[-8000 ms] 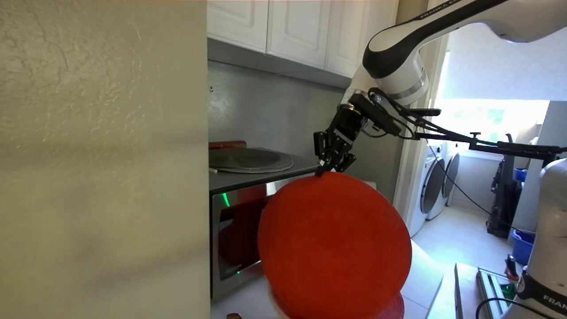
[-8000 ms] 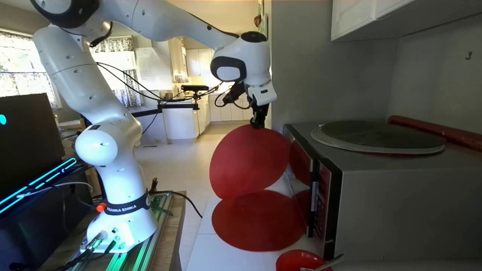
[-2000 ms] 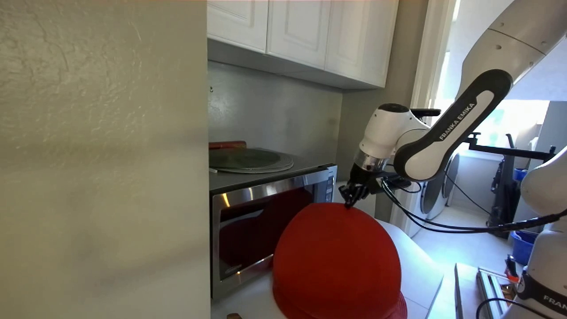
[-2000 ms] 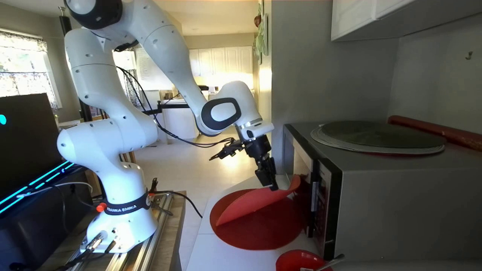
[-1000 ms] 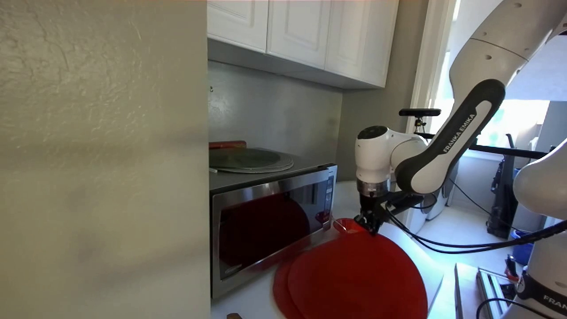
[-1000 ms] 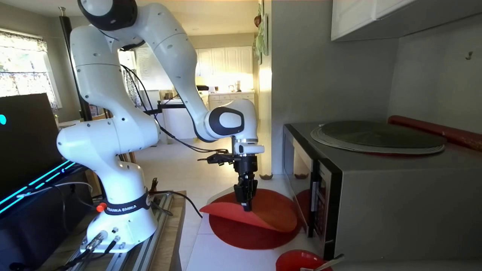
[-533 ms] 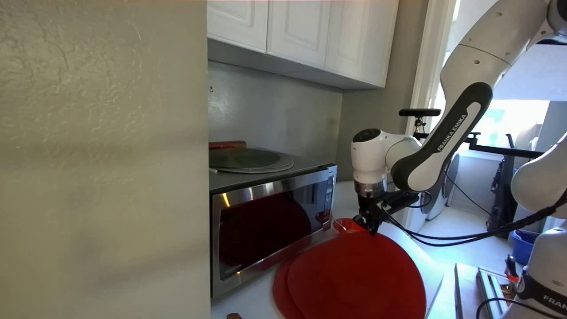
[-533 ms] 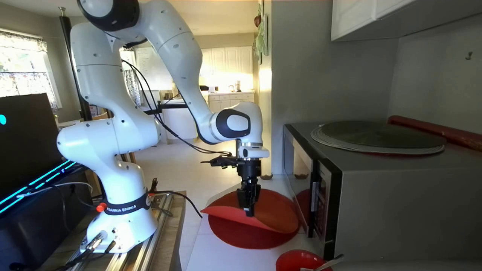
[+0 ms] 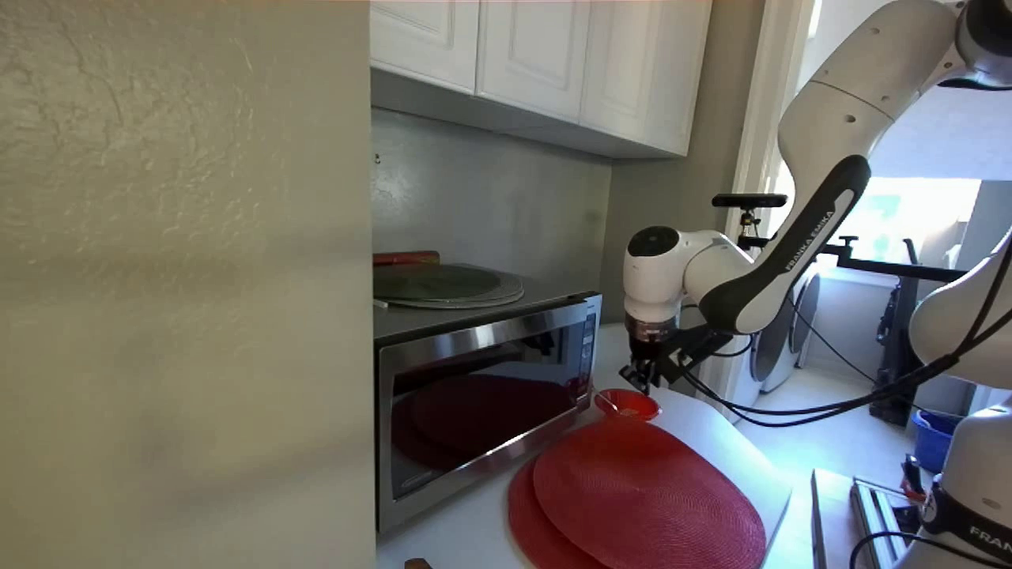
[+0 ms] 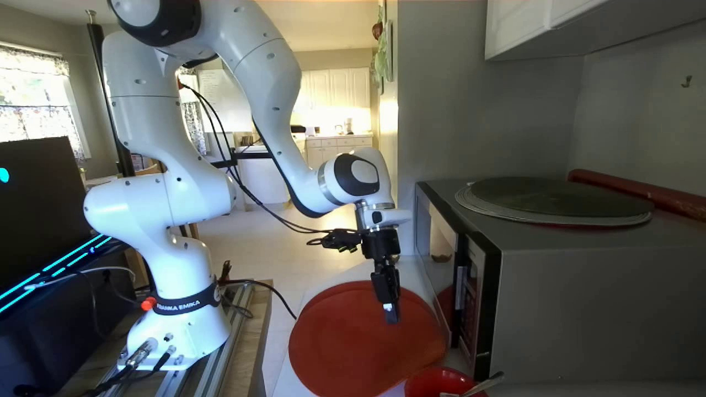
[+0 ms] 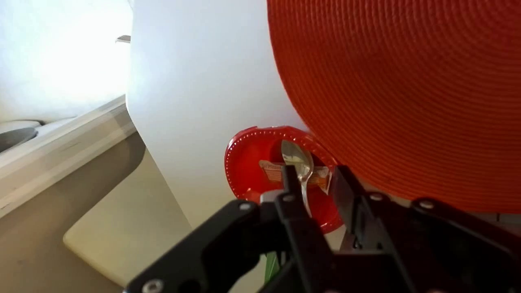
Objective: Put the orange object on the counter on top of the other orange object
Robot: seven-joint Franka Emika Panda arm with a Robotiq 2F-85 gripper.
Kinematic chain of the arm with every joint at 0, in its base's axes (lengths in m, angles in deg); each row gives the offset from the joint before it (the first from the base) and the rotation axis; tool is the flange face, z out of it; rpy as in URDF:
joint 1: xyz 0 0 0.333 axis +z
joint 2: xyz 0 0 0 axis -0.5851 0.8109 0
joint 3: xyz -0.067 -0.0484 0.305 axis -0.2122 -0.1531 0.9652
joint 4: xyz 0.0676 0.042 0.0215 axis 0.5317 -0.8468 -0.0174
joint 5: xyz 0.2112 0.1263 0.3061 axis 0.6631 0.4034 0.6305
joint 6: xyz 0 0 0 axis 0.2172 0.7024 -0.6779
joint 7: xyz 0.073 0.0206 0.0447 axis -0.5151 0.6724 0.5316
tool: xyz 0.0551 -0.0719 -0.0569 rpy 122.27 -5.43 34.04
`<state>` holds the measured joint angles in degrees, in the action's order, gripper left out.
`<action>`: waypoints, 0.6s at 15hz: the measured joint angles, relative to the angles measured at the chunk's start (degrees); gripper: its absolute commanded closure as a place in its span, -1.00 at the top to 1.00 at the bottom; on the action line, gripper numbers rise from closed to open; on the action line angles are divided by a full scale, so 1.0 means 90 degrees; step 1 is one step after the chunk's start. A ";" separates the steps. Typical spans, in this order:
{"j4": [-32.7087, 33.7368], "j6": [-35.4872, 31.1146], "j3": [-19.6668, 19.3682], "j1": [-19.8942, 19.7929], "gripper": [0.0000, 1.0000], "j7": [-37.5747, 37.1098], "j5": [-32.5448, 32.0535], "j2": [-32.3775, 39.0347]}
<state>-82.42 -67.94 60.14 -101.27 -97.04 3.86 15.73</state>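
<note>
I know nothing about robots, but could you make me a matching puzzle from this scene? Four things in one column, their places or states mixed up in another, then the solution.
Things
1. Red bowl
2. Top orange mat
3. Microwave
4. Claw

Places or states
A. beneath a stack of flat round things
B. with a spoon resting in it
C. open, gripping nothing
D. lying over a matching mat, not quite lined up

Right pairs: 1-B; 2-D; 3-A; 4-C
</note>
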 measured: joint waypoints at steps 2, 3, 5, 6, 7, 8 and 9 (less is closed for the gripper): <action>0.0039 0.0133 0.0006 0.0023 0.50 0.0007 -0.0040 0.0126; 0.0057 0.0150 -0.0250 0.0307 0.62 0.0055 0.0007 0.0156; 0.0144 0.0155 -0.1083 0.1314 0.91 0.0265 0.0325 0.0154; 0.0234 0.0169 -0.1449 0.1839 0.98 0.0426 0.0586 0.0125; 0.0352 0.0209 -0.1771 0.2338 1.00 0.0579 0.0793 0.0044; 0.0499 0.0278 -0.2093 0.2853 1.00 0.0759 0.0896 -0.0103; 0.0663 0.0409 -0.2424 0.3371 1.00 0.0923 0.0910 -0.0304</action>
<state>-76.45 -64.25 38.33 -70.93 -88.73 12.05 13.00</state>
